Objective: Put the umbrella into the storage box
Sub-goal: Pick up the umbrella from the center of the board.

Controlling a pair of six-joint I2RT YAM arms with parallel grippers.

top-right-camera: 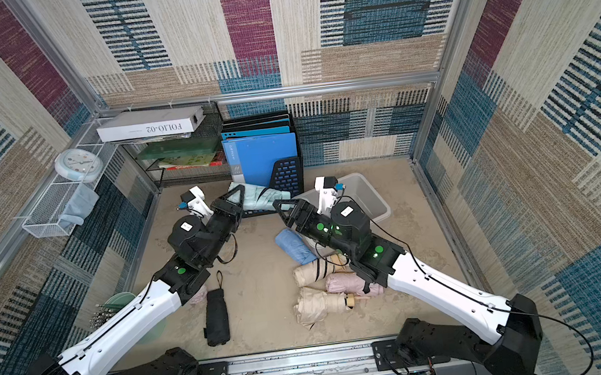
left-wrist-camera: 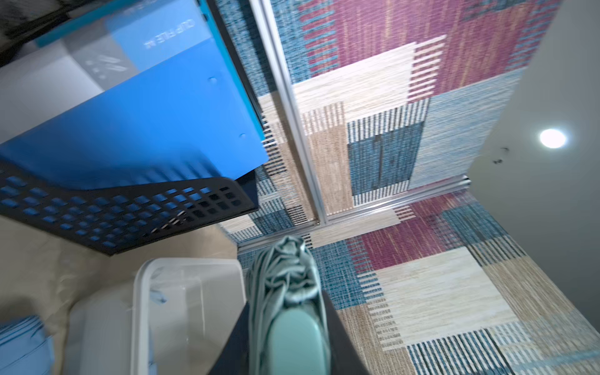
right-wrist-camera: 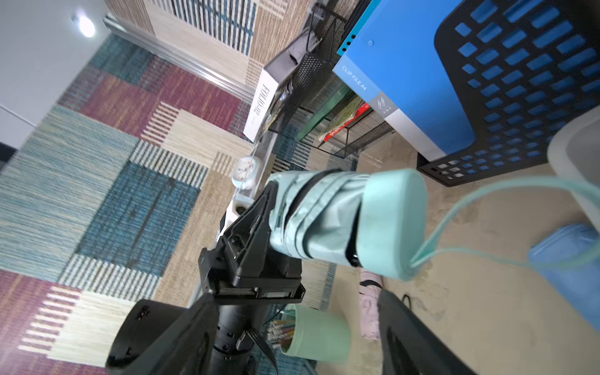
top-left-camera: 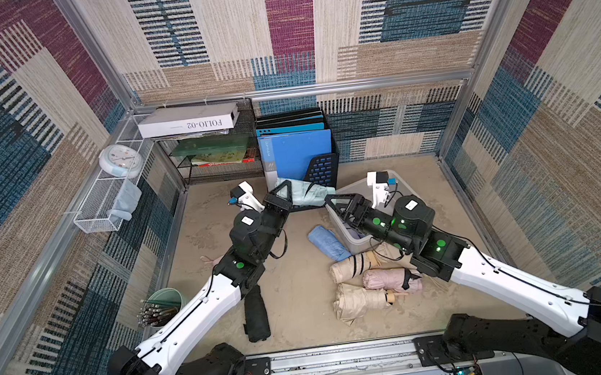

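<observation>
Umbrella (top-left-camera: 309, 193) level (left gripper (top-left-camera: 284, 192) clamping), strap end toward storage box (top-left-camera: 349, 238).

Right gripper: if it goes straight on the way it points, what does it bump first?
Probably the mint umbrella, held by the left gripper; it sits just ahead of the open right gripper.

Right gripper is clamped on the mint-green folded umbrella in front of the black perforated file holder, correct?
Wrong arm: the left gripper is clamped on the mint-green folded umbrella in front of the black perforated file holder; the right wrist view shows it.
</observation>
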